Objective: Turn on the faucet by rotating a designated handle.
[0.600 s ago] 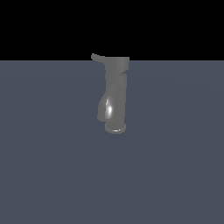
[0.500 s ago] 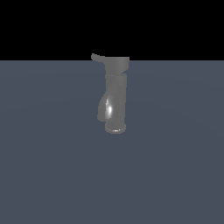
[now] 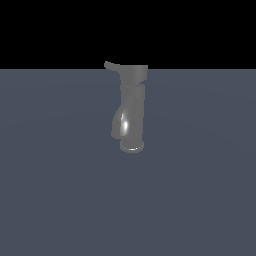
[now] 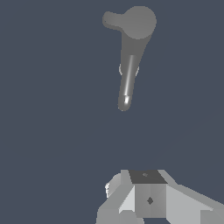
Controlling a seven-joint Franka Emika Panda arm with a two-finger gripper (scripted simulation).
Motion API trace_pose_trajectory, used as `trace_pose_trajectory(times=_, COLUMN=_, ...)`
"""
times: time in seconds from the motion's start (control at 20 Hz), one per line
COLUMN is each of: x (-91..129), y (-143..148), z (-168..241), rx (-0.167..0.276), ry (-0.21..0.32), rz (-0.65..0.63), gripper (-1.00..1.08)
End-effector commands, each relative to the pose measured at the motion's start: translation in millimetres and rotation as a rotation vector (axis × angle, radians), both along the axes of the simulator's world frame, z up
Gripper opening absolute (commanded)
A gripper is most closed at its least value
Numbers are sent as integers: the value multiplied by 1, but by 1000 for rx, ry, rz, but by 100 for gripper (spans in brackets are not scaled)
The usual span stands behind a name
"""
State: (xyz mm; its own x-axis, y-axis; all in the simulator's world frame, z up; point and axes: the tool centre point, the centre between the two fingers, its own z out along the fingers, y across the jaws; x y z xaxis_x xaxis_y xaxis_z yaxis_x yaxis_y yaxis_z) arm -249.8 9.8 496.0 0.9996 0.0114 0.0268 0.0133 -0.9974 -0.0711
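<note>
The faucet (image 3: 132, 107) is a dull grey upright cylinder with a flared base, standing on the flat grey-blue floor (image 3: 60, 190). Its glossy spout (image 3: 121, 125) curves down toward the exterior view's left. The handle (image 3: 112, 66), a thin short lever, sticks out of the wider top cap toward the exterior view's left. In the wrist view I look down on the cap (image 4: 139, 22), the handle (image 4: 111, 19) and the spout (image 4: 127, 83). My gripper (image 4: 146, 177) shows only in the wrist view, well apart from the faucet and touching nothing. Its jaws are cut off by the frame edge.
Only the flat grey-blue floor surrounds the faucet, with a black background (image 3: 50, 30) beyond it. The arm does not show in the exterior view.
</note>
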Motion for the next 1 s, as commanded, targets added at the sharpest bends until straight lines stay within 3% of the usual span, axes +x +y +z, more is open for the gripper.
trace_pose_trajectory(times=0.0, x=0, y=1, z=0, rx=2, ry=0, rz=5, gripper=-100)
trace_pose_trajectory(times=0.5, x=13, y=0, z=-1, rx=1, ry=6, rz=-66, gripper=-100)
trace_pose_trajectory(times=0.95, x=47, y=1, z=-5, rx=3, ry=20, rz=-233, gripper=-100)
